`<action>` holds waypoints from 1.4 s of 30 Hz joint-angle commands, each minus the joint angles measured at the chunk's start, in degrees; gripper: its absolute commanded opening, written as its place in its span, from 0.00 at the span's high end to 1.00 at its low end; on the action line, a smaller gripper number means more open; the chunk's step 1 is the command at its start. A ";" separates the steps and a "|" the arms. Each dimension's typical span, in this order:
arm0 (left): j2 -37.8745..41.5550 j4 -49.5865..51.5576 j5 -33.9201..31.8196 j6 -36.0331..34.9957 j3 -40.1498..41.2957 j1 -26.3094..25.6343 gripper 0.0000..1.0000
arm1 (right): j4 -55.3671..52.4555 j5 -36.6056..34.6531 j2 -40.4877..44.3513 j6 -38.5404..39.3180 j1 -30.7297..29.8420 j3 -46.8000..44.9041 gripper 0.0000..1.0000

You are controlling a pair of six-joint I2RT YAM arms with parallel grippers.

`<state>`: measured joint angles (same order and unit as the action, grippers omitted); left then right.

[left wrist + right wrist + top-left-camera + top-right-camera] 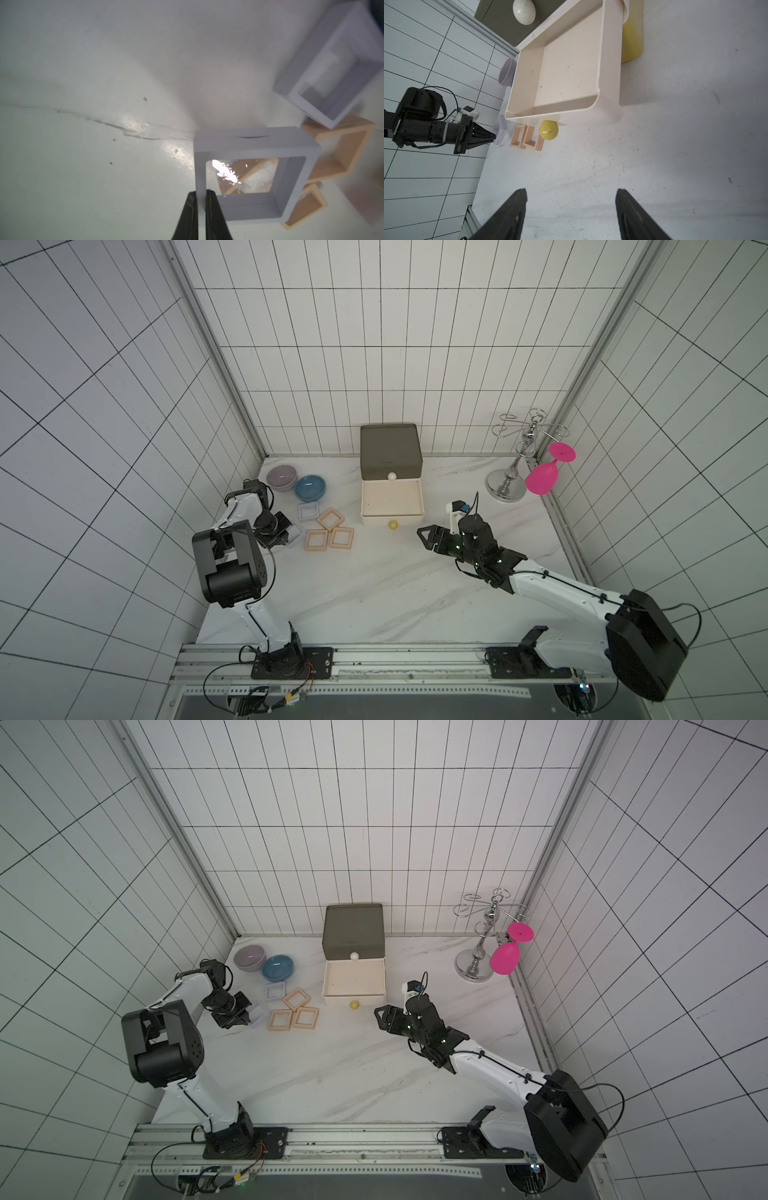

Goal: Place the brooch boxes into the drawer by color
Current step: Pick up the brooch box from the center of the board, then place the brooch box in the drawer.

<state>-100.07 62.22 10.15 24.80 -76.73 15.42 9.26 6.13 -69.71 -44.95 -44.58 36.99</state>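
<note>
On the far left, my left gripper (201, 192) was clamped tight on one side of a lavender-white brooch box (257, 176). The narrow fingers pinched its frame, with the clear window facing the wrist camera. I could not tell whether that box was clear of the table (374, 593).

Behind it, near the back wall, a lilac bowl (281, 477) and a blue bowl (310, 488) sat touching each other. Just right of the held box lay a second lavender-white box (308, 512), then a peach box (331, 519) turned cornerwise. Two more peach boxes (316, 540) lay side by side nearer me.

In the middle stood the drawer chest (390, 452), against the back wall, with a white knob (392, 476) on its closed dark top tier. Its white middle tier (419, 499) was pulled out, and I saw nothing inside it. The yellow knob (392, 525) of that tier showed just below its front edge.

Further right, my right gripper (571, 193) hovered over bare table with its jaws wide and nothing between them, pointing toward the chest. In the far right corner was a metal stand (509, 485), with a pink glass (540, 483) hanging bowl-down.
</note>
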 commanded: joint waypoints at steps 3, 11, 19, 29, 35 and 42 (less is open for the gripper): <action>8.05 7.06 2.80 -1.09 -10.13 -10.07 1.00 | -6.04 -2.33 4.53 3.11 0.54 3.32 0.29; 9.28 7.32 4.29 1.95 -19.25 -22.67 1.00 | -13.56 -7.36 14.12 3.46 0.54 1.94 0.29; 2.99 6.95 0.62 1.92 -24.21 -31.19 1.00 | -21.44 -12.18 25.19 1.62 0.54 -2.28 0.28; -6.03 4.90 -3.13 0.61 -27.74 -35.24 1.00 | -25.67 -14.67 30.89 0.91 0.54 -4.26 0.28; -8.94 3.99 -3.09 1.11 -28.38 -36.40 1.00 | -25.66 -14.69 29.99 1.41 0.54 -3.55 0.28; -11.61 3.53 -3.91 0.96 -29.17 -37.48 1.00 | -25.06 -14.88 28.76 1.61 0.55 -3.42 0.28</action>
<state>-110.50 67.44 7.29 26.11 -104.05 -21.69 -15.73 -7.40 -40.69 -43.90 -44.58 33.87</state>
